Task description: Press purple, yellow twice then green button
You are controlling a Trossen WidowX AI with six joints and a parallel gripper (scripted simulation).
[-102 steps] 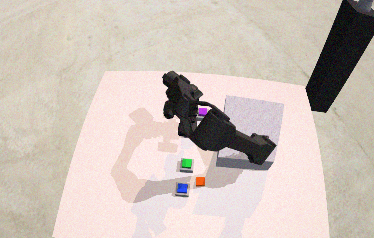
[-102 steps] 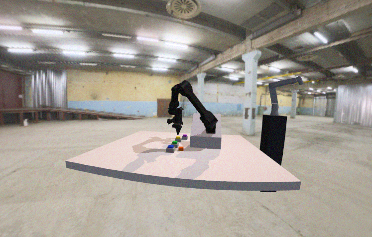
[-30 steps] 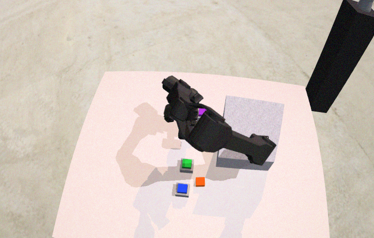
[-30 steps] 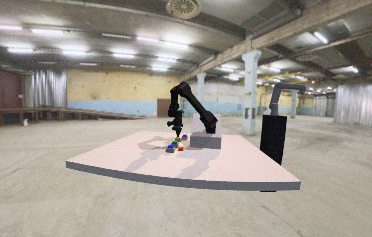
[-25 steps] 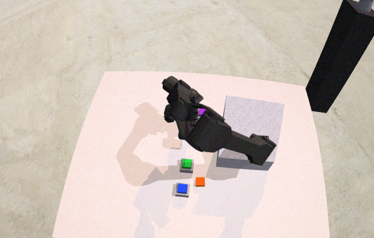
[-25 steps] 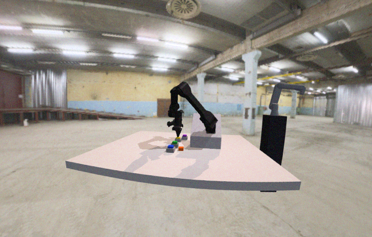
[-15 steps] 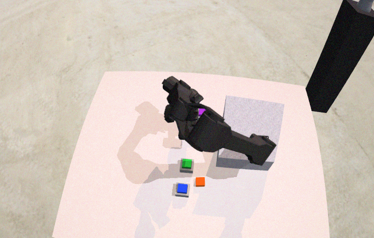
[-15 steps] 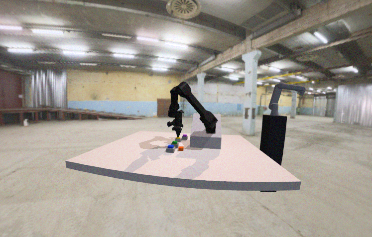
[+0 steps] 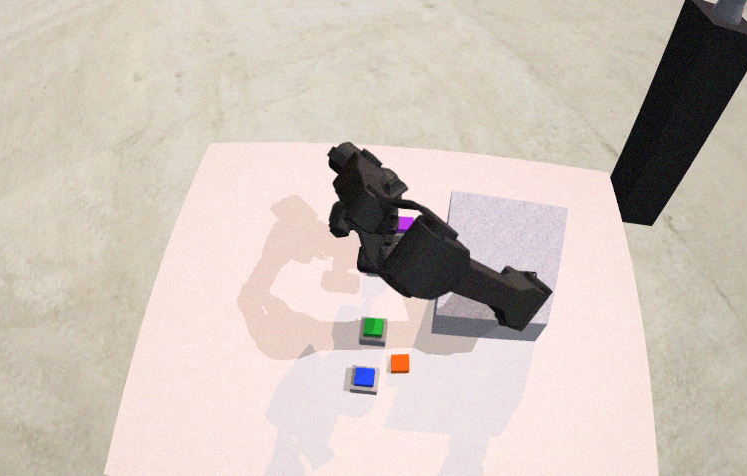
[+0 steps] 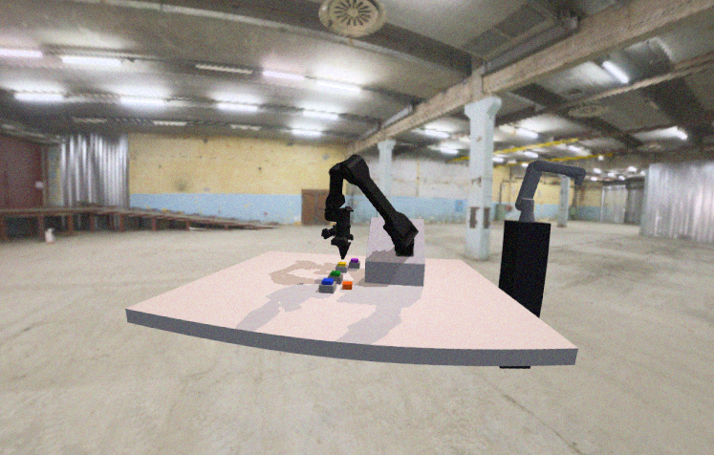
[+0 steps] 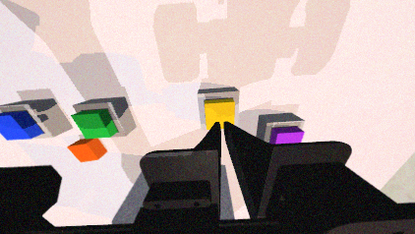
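So the claw [image 11: 222, 129] is clenched almost all the way with nothing in it, tips pointing straight down right over the yellow button [image 11: 219, 112], which sits near the middle of the wrist view. From the side view the tip [image 10: 342, 252] looks just above it, can't really tell if it's touching. Purple button [image 11: 286, 134] is just to the right of the yellow one. Green button [image 11: 94, 123] is off to the left, blue button [image 11: 19, 125] at the far left edge, and a little orange block [image 11: 87, 149] sits just below the green one. All of it is on the pale pink table [image 9: 198, 236], next to the grey box [image 9: 512, 230] the arm is mounted on.
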